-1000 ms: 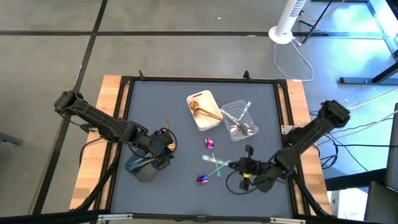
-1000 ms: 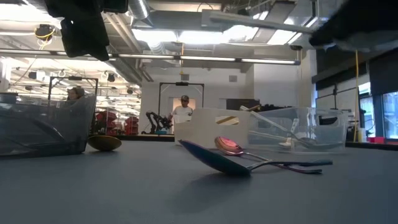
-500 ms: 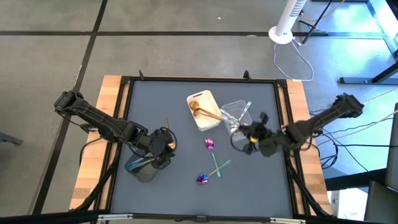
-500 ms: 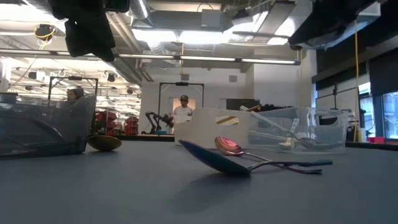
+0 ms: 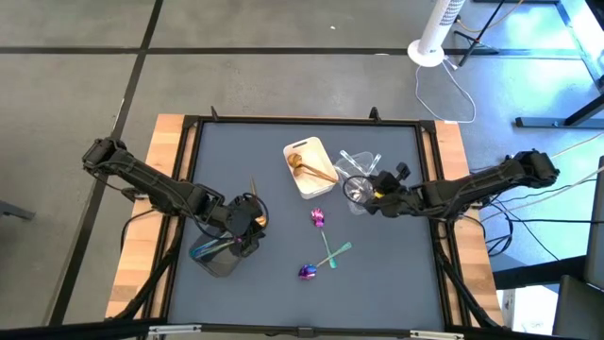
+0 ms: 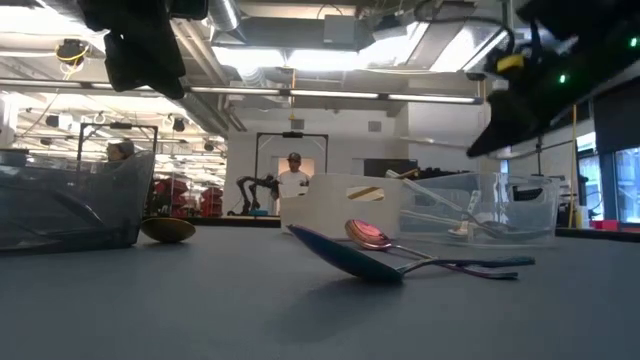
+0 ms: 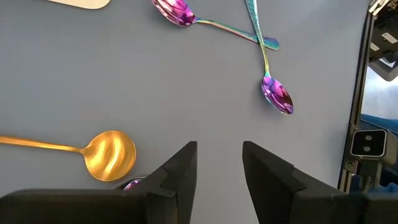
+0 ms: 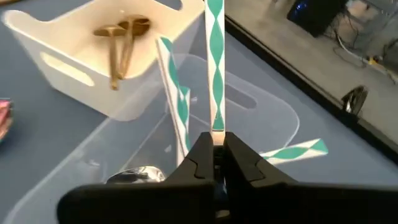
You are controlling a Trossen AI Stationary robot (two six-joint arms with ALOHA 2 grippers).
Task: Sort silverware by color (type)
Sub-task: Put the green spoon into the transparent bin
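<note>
My right gripper [image 8: 215, 142] hangs over the clear tray [image 5: 357, 176], shut on a green-and-white patterned piece of silverware [image 8: 215, 62]. More pieces [image 8: 134, 174] lie in that tray. Gold pieces [image 8: 121, 31] rest in the white tray [image 5: 309, 166] beside it. Two iridescent spoons [image 5: 318, 218] [image 5: 309, 272] lie on the mat with their handles crossed. A gold spoon [image 7: 112, 154] lies flat on the mat just ahead of my left gripper [image 7: 219, 149]. That gripper stands open above the dark grey tray [image 5: 215, 255], with nothing between its fingers. My right gripper pinches one end of the piece's thin shaft [image 8: 215, 127] between its two fingers. The piece sticks out ahead of the fingers, along them. It is lifted clear and hangs above the clear tray, with its free end toward the table's far side.
The grey mat has a raised black frame [image 5: 302, 121] on a wooden table. Between the trays and the near edge the mat shows bare around the iridescent spoons. In the low view, people stand in the room far behind the table.
My right gripper has swung from the near right part of the mat, beside the crossed iridescent spoons, toward the far edge. It now hangs over the clear tray, still shut. The left arm has kept still.
</note>
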